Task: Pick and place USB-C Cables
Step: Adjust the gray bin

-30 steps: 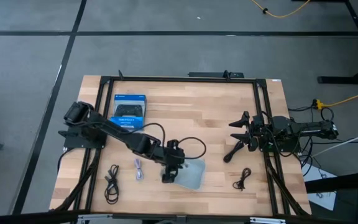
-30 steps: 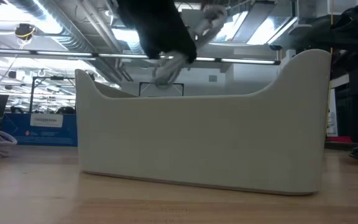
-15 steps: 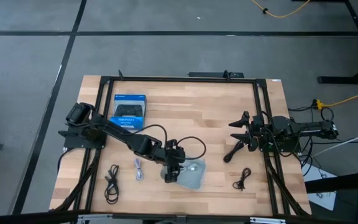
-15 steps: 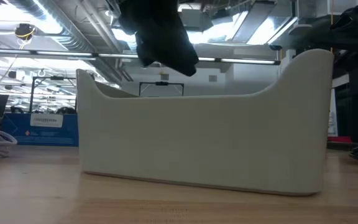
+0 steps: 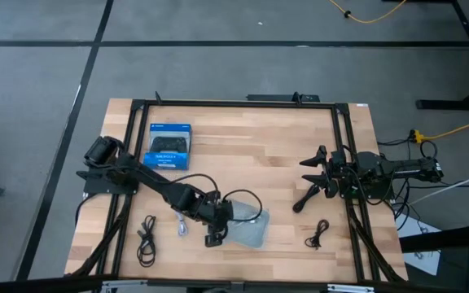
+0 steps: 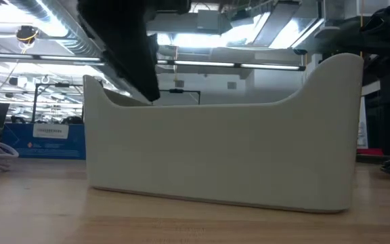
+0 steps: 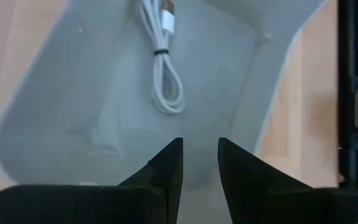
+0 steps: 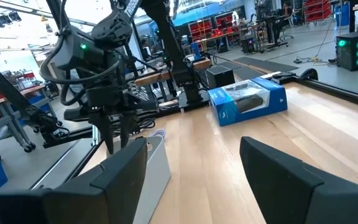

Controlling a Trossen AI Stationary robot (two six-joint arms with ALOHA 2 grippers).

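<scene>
A white coiled USB-C cable [image 7: 165, 81] lies flat on the floor of the grey tray [image 5: 249, 236], also seen from above [image 5: 256, 218]. My left gripper [image 5: 212, 238] hangs over the tray's left near rim, fingers [image 7: 166, 168] pointing down, slightly open and empty, a little short of the cable. A pale cable [image 5: 181, 225] and a black cable [image 5: 146, 238] lie on the table left of the tray. Another black cable [image 5: 317, 233] lies to its right. My right gripper [image 5: 303, 181] waits open and empty at the table's right side.
A blue game-controller box [image 5: 169, 146] lies at the far left of the table. The tray's tall wall [image 6: 222, 156] fills the low view. Black frame rails run along the table's edges. Bare wood lies between the tray and my right arm.
My left gripper carried the white cable above the tray a second ago and has let it go. The cable now lies in the tray. The gripper has since drawn back toward the table's left and near edge, to the tray's rim.
</scene>
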